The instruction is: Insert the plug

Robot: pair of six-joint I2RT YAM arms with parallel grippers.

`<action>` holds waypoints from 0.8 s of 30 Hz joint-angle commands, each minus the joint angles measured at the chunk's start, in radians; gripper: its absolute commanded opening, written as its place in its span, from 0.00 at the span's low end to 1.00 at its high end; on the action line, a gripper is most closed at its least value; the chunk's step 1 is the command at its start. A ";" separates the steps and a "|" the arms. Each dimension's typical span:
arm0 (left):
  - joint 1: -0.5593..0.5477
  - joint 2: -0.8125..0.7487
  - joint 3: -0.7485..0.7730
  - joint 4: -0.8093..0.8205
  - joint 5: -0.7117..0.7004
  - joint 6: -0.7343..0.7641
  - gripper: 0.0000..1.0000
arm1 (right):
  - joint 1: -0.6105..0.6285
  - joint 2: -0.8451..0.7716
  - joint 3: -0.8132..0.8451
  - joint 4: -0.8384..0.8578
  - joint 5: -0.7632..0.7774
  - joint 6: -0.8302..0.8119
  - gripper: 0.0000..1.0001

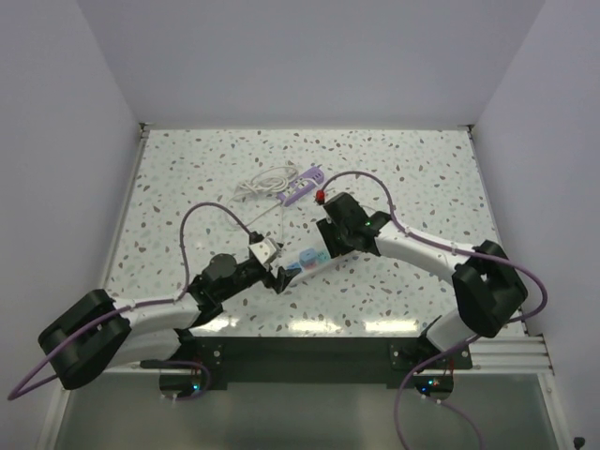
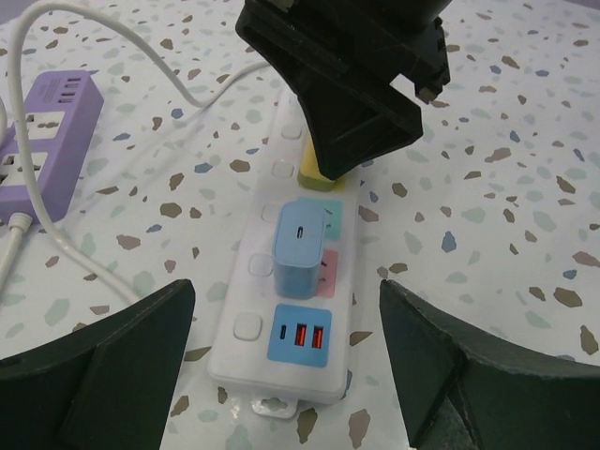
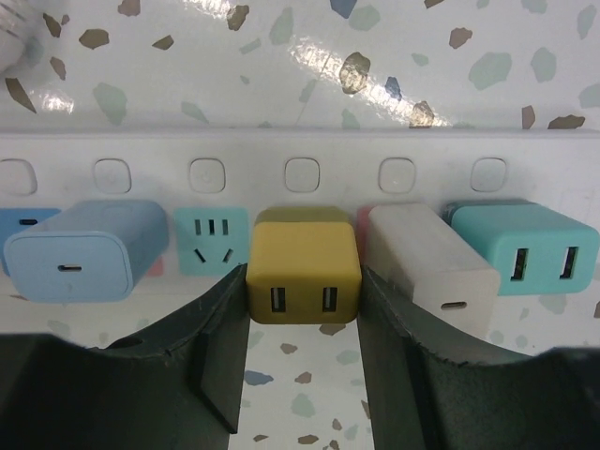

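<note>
Yellow plug on white power strip, clamped between right gripper fingers, left gripper spread wide, empty, near strip end.

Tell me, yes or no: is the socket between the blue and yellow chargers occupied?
No, the socket between the blue charger and the yellow charger shows bare pin holes, nothing plugged in.

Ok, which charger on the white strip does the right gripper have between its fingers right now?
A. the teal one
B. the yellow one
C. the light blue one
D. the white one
B: in the right wrist view the right gripper has its fingers against both sides of the yellow charger, the one with two USB ports.
</note>
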 commanded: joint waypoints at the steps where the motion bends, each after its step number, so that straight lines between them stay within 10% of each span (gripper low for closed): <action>1: -0.024 0.048 0.046 0.042 -0.076 0.072 0.85 | -0.004 0.010 -0.077 -0.127 -0.004 0.051 0.00; 24: -0.027 0.036 0.025 0.072 -0.079 0.077 0.85 | 0.001 0.103 -0.074 -0.084 0.040 0.078 0.00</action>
